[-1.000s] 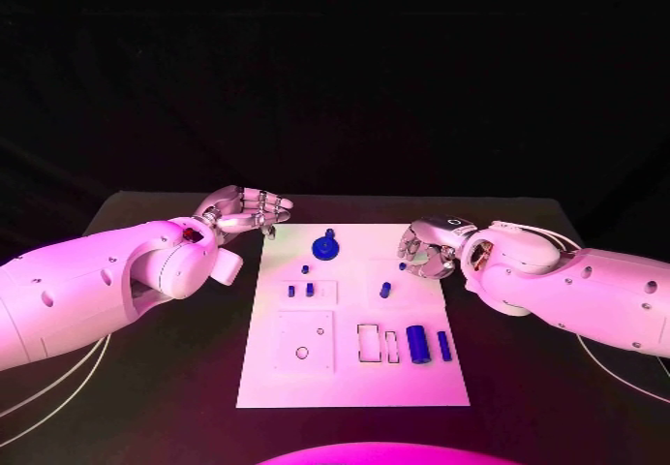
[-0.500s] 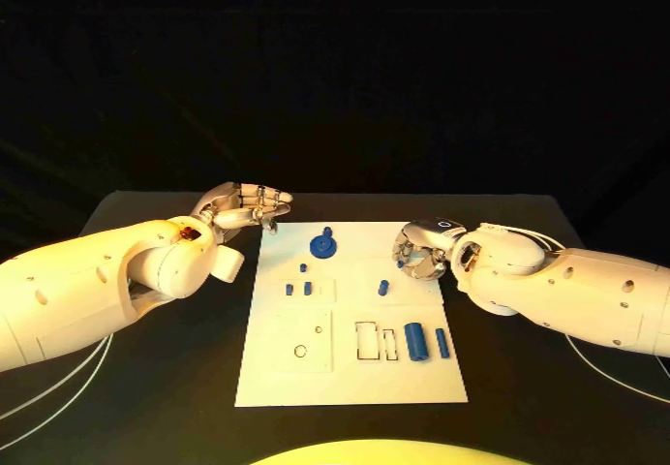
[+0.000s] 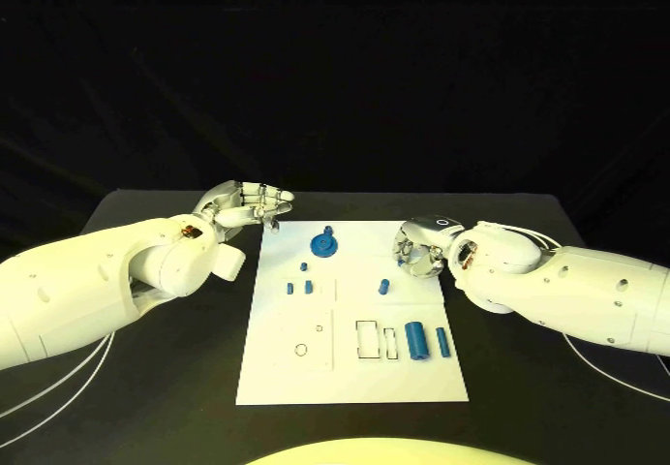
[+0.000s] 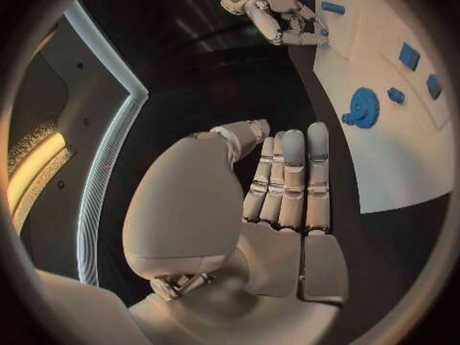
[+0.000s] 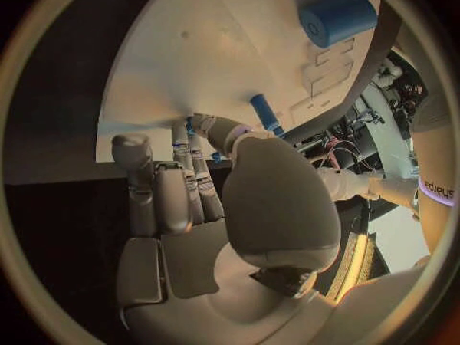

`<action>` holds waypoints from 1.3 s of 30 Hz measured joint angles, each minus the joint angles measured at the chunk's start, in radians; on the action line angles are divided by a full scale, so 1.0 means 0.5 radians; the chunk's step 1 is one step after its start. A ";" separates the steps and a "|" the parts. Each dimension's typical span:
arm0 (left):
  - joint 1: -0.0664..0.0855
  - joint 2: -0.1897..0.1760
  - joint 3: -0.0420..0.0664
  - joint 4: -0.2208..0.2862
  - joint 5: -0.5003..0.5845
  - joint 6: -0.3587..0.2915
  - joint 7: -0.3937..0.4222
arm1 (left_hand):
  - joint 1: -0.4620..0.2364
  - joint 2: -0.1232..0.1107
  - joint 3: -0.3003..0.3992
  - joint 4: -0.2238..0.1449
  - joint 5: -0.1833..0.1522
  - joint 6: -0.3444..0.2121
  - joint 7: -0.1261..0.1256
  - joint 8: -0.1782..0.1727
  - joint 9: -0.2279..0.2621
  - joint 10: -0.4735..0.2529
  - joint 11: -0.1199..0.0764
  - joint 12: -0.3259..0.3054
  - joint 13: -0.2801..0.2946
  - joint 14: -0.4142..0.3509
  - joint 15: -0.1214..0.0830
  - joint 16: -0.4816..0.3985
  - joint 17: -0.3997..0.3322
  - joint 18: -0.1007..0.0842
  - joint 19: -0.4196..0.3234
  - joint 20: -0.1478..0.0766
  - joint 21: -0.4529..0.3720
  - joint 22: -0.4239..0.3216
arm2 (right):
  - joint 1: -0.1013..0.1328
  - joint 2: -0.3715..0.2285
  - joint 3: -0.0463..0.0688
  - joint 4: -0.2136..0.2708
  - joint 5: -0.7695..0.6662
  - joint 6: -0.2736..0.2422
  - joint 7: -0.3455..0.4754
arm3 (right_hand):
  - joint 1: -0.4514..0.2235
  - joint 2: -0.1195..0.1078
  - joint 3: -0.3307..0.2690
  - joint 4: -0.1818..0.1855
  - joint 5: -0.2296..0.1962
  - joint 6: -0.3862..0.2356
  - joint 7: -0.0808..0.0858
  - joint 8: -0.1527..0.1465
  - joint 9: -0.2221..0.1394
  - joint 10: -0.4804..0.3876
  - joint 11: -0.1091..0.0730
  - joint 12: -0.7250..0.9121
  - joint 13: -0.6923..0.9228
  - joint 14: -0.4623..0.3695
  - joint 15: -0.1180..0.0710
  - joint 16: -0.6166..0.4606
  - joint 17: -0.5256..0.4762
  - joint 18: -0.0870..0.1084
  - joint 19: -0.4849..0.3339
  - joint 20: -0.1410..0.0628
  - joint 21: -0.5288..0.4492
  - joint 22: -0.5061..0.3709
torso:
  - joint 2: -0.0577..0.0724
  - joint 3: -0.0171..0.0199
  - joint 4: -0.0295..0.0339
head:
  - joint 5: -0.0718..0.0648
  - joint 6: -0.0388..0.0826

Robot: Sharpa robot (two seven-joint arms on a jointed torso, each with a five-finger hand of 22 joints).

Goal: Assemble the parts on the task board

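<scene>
Two white arms are seen over a black table (image 3: pixel 167 387), with the task board (image 3: pixel 356 373) laid between them. The left hand (image 3: pixel 249 207), empty, fingers nearly straight, is held off the board's far left corner. The right hand (image 3: pixel 422 250) is curled at the board's right edge; its grasp cannot be told. A blue gear (image 3: pixel 324 245), a cylinder (image 3: pixel 417 342) and small pegs (image 3: pixel 382 287) lie on the board.

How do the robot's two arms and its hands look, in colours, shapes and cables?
Both arms are thick, rounded white shells with small dark holes. The left arm has a small red spot near its wrist; thin pale cables run below it. The right arm also trails thin cables. The left hand and right hand are silver, with many segmented fingers and smooth pale palm pads.
</scene>
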 measured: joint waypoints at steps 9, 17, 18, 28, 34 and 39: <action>0.000 0.002 0.000 -0.003 -0.018 0.000 -0.008 | 0.000 0.000 -0.003 -0.003 0.000 0.000 0.000 0.000 0.000 -0.009 -0.005 0.000 -0.002 0.000 0.000 0.000 0.000 0.000 0.000 0.000 0.000 -0.001 | -0.011 0.018 0.008 -0.004 -0.041 0.001 -0.043 | -0.005 0.005 0.005 -0.005 -0.001 0.034 -0.020 0.039 0.042 0.051 -0.022 0.022 0.017 0.000 -0.013 0.019 -0.001 0.000 0.014 -0.014 0.041 0.056 | -0.001 0.0012 -0.001 | 0.000 -0.006; 0.000 0.002 0.000 -0.002 -0.027 0.011 -0.009 | 0.000 0.000 -0.005 -0.006 0.000 0.000 0.000 0.000 0.000 -0.014 0.000 0.000 -0.002 0.000 0.000 0.000 -0.002 0.000 0.000 0.000 0.000 -0.003 | -0.019 0.027 0.009 0.000 -0.080 -0.013 -0.077 | -0.005 0.005 0.005 -0.005 -0.001 0.040 -0.026 0.055 0.059 0.064 -0.022 0.022 0.031 0.000 -0.028 0.029 0.010 0.000 0.021 -0.021 0.055 0.076 | -0.001 0.0004 -0.003 | -0.003 -0.007; 0.000 0.002 0.000 -0.001 -0.027 0.013 -0.009 | 0.000 0.000 -0.005 -0.006 0.000 0.000 0.000 0.000 0.000 -0.014 0.000 0.000 -0.002 0.000 0.000 0.000 -0.002 0.000 0.000 0.000 0.000 -0.004 | -0.021 0.028 0.009 0.000 -0.085 -0.018 -0.081 | -0.005 0.005 0.005 -0.005 -0.001 0.041 -0.026 0.055 0.059 0.064 -0.022 0.022 0.031 0.000 -0.028 0.029 0.010 0.000 0.021 -0.021 0.055 0.076 | -0.002 0.0002 -0.003 | -0.003 -0.006; 0.000 0.000 0.000 0.000 -0.029 0.027 -0.006 | 0.000 0.000 -0.005 -0.006 0.000 0.000 0.000 0.000 0.000 -0.014 0.000 0.000 -0.004 0.000 0.000 0.000 -0.004 0.000 0.000 0.000 0.000 -0.004 | -0.040 0.038 0.007 0.014 -0.147 -0.069 -0.145 | -0.002 0.008 0.005 -0.006 -0.001 0.044 -0.030 0.056 0.059 0.082 -0.032 0.023 0.029 0.000 -0.028 0.029 0.008 0.000 0.035 -0.021 0.080 0.108 | -0.002 -0.0010 -0.002 | -0.007 -0.004; 0.000 -0.001 0.000 0.000 -0.029 0.029 -0.006 | 0.000 0.000 -0.005 -0.006 0.000 0.000 0.000 0.000 0.000 -0.014 0.000 0.000 -0.003 0.000 0.000 0.000 -0.004 0.000 0.000 0.000 0.000 -0.003 | -0.050 0.036 0.006 0.033 -0.183 -0.095 -0.188 | -0.012 0.017 0.005 -0.006 -0.001 0.044 -0.030 0.063 0.067 0.083 -0.031 0.023 0.026 0.000 -0.028 0.036 0.013 0.000 0.050 -0.022 0.111 0.138 | -0.002 -0.0008 -0.002 | -0.008 -0.005; 0.000 -0.002 0.000 0.000 -0.031 0.031 -0.006 | 0.000 0.000 -0.005 -0.006 0.000 0.000 0.000 0.007 0.000 -0.014 0.000 0.000 -0.003 0.000 0.000 0.000 -0.004 0.000 0.000 0.000 0.000 -0.004 | -0.058 0.033 0.005 0.051 -0.210 -0.116 -0.228 | -0.021 0.026 0.005 -0.006 -0.005 0.050 -0.036 0.072 0.073 0.083 -0.031 0.021 0.025 0.000 -0.028 0.051 0.039 -0.032 0.089 -0.018 0.169 0.206 | -0.002 -0.0008 -0.002 | -0.012 -0.002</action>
